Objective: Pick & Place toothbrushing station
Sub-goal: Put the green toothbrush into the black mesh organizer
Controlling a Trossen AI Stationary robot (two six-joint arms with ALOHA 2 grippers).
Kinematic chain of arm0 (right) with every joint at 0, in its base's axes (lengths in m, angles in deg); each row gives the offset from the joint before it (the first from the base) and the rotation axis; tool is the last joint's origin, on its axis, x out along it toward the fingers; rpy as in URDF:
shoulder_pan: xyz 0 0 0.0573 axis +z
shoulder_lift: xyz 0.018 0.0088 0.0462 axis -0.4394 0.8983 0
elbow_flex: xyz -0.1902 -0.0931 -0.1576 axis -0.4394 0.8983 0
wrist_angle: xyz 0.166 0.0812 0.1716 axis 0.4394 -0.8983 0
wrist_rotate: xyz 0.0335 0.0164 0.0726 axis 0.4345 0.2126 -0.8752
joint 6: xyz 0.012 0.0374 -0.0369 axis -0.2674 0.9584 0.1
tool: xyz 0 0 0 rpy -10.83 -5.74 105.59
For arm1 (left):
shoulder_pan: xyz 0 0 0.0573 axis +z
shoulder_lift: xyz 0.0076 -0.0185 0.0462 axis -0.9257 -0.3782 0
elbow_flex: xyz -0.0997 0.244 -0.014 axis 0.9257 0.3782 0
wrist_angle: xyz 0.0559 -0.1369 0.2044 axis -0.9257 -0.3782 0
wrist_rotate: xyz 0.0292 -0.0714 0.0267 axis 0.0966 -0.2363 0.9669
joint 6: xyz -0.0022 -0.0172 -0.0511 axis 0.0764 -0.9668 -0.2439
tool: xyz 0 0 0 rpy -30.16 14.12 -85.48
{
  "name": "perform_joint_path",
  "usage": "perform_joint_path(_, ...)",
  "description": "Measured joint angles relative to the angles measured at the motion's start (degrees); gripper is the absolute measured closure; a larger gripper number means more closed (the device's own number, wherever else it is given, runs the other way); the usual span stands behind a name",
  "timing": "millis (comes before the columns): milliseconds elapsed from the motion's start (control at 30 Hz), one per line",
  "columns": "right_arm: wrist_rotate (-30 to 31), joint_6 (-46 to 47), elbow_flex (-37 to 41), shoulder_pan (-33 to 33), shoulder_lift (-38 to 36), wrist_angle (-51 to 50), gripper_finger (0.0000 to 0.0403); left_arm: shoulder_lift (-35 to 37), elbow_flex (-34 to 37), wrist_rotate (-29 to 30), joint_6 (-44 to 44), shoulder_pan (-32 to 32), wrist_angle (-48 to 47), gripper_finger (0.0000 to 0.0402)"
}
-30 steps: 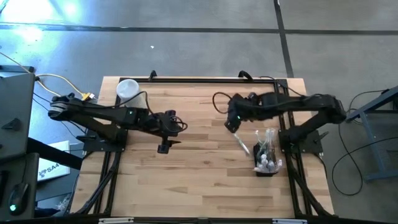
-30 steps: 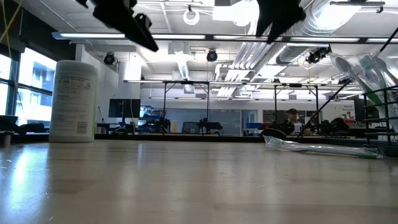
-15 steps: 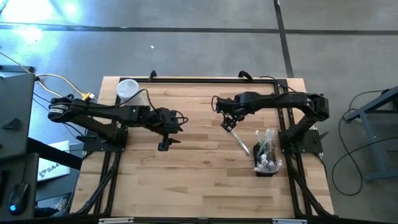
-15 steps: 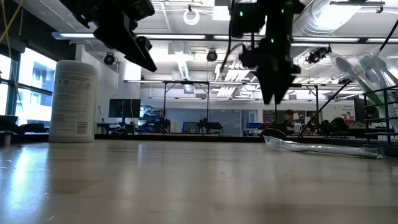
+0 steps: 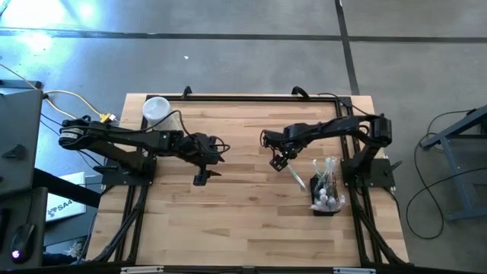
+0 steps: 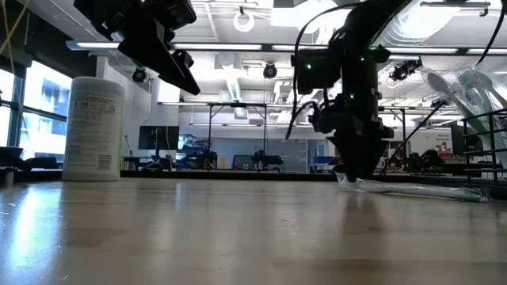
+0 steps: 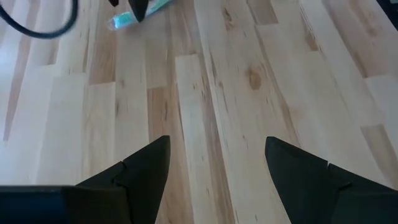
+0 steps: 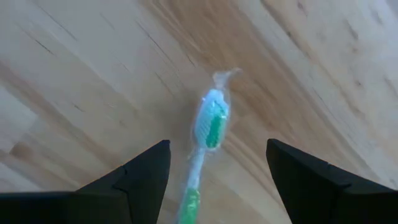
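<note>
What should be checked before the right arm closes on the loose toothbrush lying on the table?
1. Right gripper open: ok, fingers spread wide.
2. Wrapped toothbrush between its fingers: ok, centred in the right wrist view.
3. Gripper down at table height: ok, low view puts it just above the brush.
4. Toothbrush lies apart from the wire holder: ok.
5. Left gripper clear of the pick: ok, open, hanging mid-table.
6. Room in the holder for another brush: cannot tell.

Toothbrush (image 5: 295, 176) on table (image 5: 243, 228), holder (image 5: 326, 199) just right, canister (image 5: 156, 111) far left
</note>
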Motion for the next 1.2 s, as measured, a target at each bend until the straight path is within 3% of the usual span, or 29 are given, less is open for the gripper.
perform_joint_path(367,-0.24,-2.94,-0.26,2.87,6.95,2.81,0.0161,-0.02,0.0,-3.34,-0.17,0.0,2.25,0.0142)
perform_joint_path(500,-0.37,-2.98,-0.29,2.93,7.31,3.36,0.0219,-0.04,0.05,-4.47,-0.15,0.0,2.21,0.0142)
perform_joint_path(700,-0.13,-2.8,-0.02,2.98,6.72,4.14,0.0361,-0.04,1.97,-4.47,-0.11,0.0,3.11,0.0142)
perform_joint_path(767,0.04,-2.82,-0.02,2.96,6.72,4.12,0.0388,-0.04,2.93,-4.48,-0.11,0.0,4.02,0.0142)
perform_joint_path(900,0.72,-2.86,-0.35,3.1,6.73,3.87,0.0395,-0.04,4.56,-4.47,-0.01,0.0,5.9,0.0142)
perform_joint_path(1067,5.81,-3.48,-3.61,4.62,5.03,1.97,0.0397,-0.04,5.4,-4.48,0.54,0.0,5.94,0.0142)
perform_joint_path(1200,9.74,-4.1,-7.88,6.25,0.17,2.32,0.0397,-0.04,5.49,-4.48,1.47,0.0,5.88,0.0142)
